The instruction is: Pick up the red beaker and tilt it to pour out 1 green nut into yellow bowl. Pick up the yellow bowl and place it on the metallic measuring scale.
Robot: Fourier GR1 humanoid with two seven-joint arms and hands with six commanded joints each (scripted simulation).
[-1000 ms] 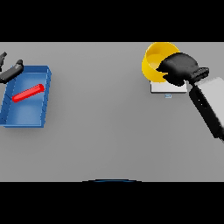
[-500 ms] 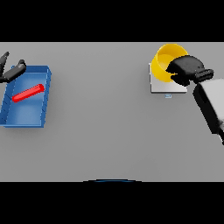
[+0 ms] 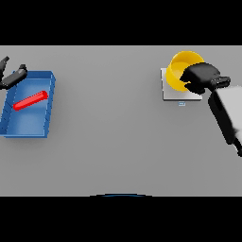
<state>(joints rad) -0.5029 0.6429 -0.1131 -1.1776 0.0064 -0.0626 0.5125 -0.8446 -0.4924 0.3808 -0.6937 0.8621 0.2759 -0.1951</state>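
Yellow bowl (image 3: 182, 71) sits over the metallic measuring scale (image 3: 176, 93) at the tabletop's far right, your right hand (image 3: 202, 77) clamped on its right rim. Your next move is straight down to release. Left hand (image 3: 12, 78) rests open, far off by the blue tray (image 3: 28, 126).

My right hand (image 3: 202, 77) far right, fingers curled in grasp, forearm angled back. Left hand (image 3: 12, 76) at far left edge, fingers relaxed.

A blue tray (image 3: 48, 106) stands on the grey table (image 3: 113, 142), close to its left edge and toward the far side. It is rectangular, with low walls, and its long side runs away from the near edge.
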